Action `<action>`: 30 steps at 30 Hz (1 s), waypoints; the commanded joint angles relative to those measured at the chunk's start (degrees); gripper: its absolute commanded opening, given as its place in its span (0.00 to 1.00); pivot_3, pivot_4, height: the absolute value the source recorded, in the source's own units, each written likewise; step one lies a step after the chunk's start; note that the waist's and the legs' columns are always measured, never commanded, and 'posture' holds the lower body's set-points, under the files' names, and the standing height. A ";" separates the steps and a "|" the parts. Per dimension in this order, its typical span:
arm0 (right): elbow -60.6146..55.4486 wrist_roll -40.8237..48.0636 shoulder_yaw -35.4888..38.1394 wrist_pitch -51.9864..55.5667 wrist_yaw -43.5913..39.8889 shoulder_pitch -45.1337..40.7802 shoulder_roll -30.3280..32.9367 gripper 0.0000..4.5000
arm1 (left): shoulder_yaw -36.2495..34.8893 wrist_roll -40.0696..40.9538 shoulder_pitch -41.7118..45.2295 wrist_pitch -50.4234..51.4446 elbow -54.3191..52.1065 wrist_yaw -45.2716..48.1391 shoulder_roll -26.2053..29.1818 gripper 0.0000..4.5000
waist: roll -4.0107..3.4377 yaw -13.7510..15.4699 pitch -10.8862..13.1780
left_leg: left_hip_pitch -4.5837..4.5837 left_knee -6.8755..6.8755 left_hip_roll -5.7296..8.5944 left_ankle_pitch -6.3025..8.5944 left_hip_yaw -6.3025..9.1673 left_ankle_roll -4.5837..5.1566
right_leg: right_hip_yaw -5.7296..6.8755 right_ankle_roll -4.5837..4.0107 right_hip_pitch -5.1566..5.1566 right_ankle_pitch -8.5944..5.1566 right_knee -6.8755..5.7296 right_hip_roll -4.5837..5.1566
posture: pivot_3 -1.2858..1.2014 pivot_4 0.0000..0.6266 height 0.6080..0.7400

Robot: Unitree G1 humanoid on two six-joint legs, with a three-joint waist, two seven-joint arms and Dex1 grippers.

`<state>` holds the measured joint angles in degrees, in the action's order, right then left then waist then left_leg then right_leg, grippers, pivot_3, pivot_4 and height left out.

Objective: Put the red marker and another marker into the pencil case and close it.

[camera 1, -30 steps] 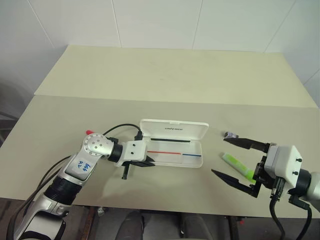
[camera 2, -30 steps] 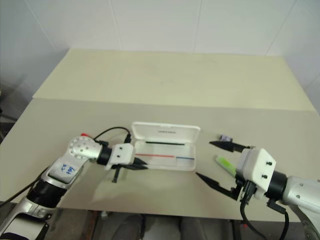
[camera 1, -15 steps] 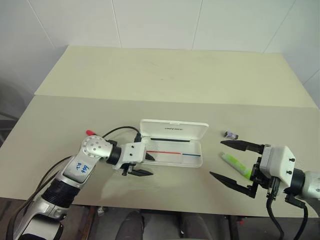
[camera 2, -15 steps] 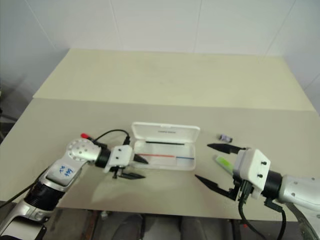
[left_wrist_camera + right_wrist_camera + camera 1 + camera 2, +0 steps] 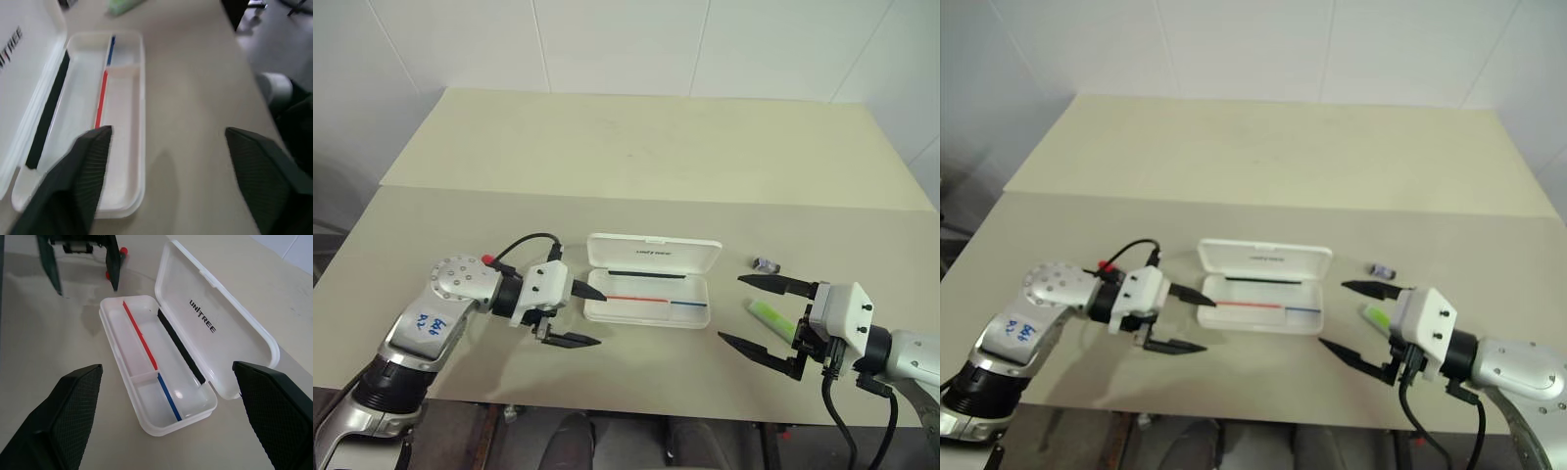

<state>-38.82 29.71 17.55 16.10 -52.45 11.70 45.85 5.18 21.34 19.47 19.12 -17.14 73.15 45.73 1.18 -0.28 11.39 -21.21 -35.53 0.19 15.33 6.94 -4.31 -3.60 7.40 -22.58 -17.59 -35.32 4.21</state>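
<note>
The pencil case (image 5: 649,281) lies open near the worktop's (image 5: 636,157) front edge, ready for loading. The lime-green marker (image 5: 771,317) lies beneath the right end effector (image 5: 759,311), whose jaws are spread. The left end effector (image 5: 579,315) is empty, jaws parted.

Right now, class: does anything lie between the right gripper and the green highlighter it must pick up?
Nothing visible does. The right gripper, jaws open, sits above the green highlighter; the small dark piece lies off to the side.
</note>
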 commanded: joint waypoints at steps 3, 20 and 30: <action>1.41 0.51 -0.66 -1.81 -1.70 -2.52 0.32 1.00 | -9.29 6.70 -4.46 3.23 -6.07 -2.92 2.21 0.99 | -0.01 0.05 0.02 | 0.01 0.00 0.00 0.00 -0.01 0.00 | 0.00 -0.03 0.00 -0.02 0.00 0.00 | 0.52 0.24 1.00; 4.53 2.15 -2.65 -1.09 -5.36 -9.87 2.07 1.00 | -22.15 -0.40 -30.76 20.27 -29.28 -55.72 -23.11 0.99 | 0.21 1.28 0.16 | -0.04 -0.19 0.03 0.03 0.03 0.00 | 0.03 -0.14 0.19 0.02 0.39 0.03 | 0.52 0.24 1.00; 3.22 3.35 -2.10 0.05 -6.04 -9.74 3.09 1.00 | -18.23 -8.92 -26.86 30.11 -28.71 -73.89 -32.00 0.99 | 0.27 1.59 0.19 | -0.12 -0.49 0.04 0.03 -0.09 0.00 | -0.09 -0.40 0.27 0.05 0.56 0.00 | 0.52 0.24 1.00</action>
<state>-33.70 31.83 13.95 16.24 -58.28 2.28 48.25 -13.51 14.13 -8.28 48.53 -44.60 1.21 13.84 1.44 1.31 11.59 -21.33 -36.02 0.24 15.36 6.85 -4.31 -3.69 7.00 -22.31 -17.53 -34.75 4.22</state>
